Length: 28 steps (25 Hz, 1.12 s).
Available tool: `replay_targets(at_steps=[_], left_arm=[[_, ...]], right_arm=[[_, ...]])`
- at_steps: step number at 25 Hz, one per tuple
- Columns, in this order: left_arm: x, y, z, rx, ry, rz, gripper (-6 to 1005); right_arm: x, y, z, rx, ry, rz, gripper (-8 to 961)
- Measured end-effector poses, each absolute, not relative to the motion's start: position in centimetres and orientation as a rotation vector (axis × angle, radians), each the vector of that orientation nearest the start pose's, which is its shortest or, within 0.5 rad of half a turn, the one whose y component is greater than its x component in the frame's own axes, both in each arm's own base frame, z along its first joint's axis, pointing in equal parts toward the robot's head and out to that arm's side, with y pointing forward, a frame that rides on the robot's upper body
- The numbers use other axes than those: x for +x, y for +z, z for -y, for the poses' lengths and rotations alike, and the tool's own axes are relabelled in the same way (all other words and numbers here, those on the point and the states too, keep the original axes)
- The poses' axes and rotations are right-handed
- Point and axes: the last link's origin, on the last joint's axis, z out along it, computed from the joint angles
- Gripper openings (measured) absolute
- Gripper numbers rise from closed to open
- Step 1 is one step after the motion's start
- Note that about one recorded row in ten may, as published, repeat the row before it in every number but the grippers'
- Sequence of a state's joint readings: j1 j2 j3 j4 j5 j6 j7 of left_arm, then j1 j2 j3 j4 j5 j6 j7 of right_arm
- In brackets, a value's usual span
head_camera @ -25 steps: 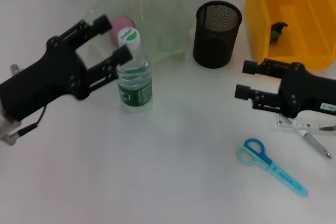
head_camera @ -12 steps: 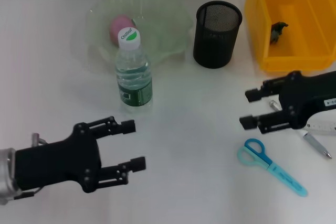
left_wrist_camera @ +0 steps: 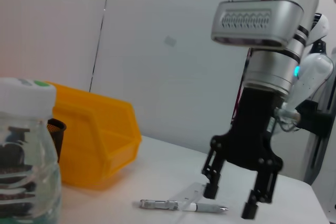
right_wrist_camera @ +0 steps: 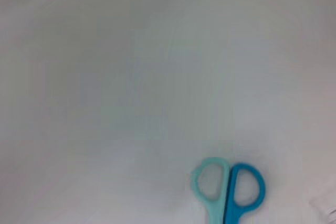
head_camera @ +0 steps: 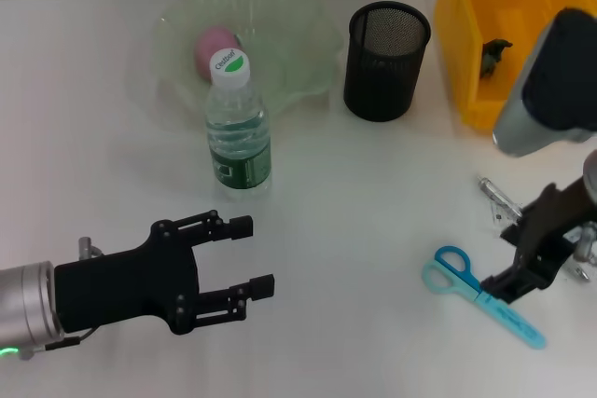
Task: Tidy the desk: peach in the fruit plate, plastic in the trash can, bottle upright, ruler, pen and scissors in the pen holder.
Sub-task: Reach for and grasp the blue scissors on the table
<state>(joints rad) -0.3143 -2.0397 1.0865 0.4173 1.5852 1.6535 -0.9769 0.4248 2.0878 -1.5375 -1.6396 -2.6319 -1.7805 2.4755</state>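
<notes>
The light, stiff blue-and-teal plastic-handled scissors [head_camera: 482, 296] lie flat, near right on the white table [head_camera: 354, 212]. The right gripper [left_wrist_camera: 234, 202] hangs spread above them. Their thin, slippery blades sit flush, so the thicker handle shank looks the surest hold; the left gripper [head_camera: 246, 257] waits spread, near left.

You have bright, even overhead light across the white desk [head_camera: 354, 230], so shadows stay soft and faint: a pale one sits under the left claw [head_camera: 244, 256], another beside the water bottle [head_camera: 237, 128]. The right arm's silver housing [head_camera: 550, 90], close to the head camera, is out of focus. The right wrist view is hazy throughout; the scissors [right_wrist_camera: 227, 188] look soft-edged. The left wrist view blurs the near bottle [left_wrist_camera: 23, 150].
</notes>
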Motion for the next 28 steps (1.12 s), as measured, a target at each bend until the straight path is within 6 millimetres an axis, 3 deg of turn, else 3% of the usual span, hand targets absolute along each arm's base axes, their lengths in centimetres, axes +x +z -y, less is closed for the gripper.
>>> replay_targets(at_steps=[9,25,28], left_arm=[[-28.9,-3.8,-24.6,-2.773,-0.944,0.463,750],[-28.6,-4.2,-25.6,-2.772,-0.916,0.483,750],[-28.6,-4.3,-25.6,-2.770,-0.914,0.486,750]], right_arm=[[19.3,-1.0,-28.2,-2.680,-0.765,-0.840,645],[20.4,-3.3,-28.1,-2.643,-0.737,-0.889,640],[20.6,-3.5,-28.2,-2.638,-0.736,-0.896,504]])
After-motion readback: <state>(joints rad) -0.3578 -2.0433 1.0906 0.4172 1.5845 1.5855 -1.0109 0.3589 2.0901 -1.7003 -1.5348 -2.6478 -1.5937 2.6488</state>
